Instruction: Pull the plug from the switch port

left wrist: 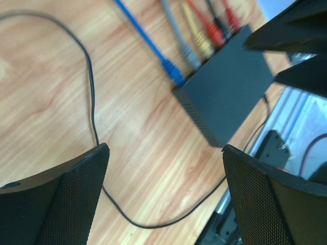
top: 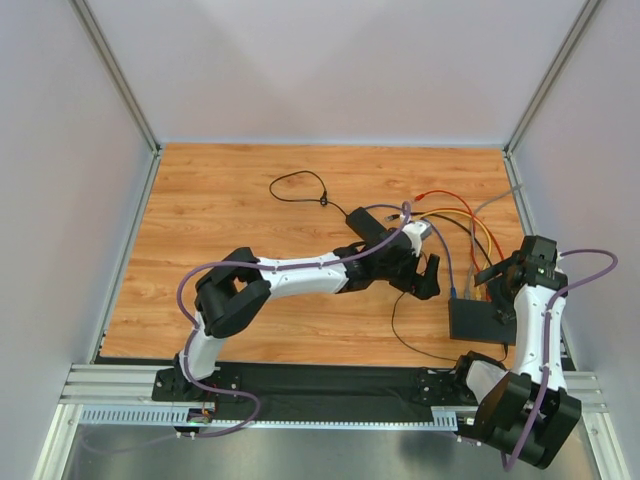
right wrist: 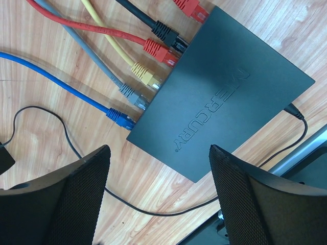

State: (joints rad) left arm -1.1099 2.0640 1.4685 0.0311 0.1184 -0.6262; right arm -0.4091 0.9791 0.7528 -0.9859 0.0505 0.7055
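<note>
Wood-grain table [top: 250, 200], walled on three sides. Left arm [top: 310, 272] reaches across toward the right side; right arm [top: 530, 330] stands folded at the right edge. Switch [right wrist: 225, 92], flat matte black, lies on the table near the front right, just ahead of the right arm's base, socket edge facing away from the arms. Left gripper [left wrist: 164, 153] hangs beside the switch with jaws wide apart, nothing between them. Right gripper [right wrist: 159, 153] hovers over the switch's socket edge, jaws apart, holding nothing. Black adapter brick [top: 362, 222] sits mid-table. Thin black cable [left wrist: 92, 102] loops over the wood. Grey plug [right wrist: 132, 96], yellow plug [right wrist: 144, 74], red plug [right wrist: 158, 51] and black plug [right wrist: 166, 33] sit in the sockets. Blue plug [right wrist: 120, 117] lies at the switch's end corner, seated.
</note>
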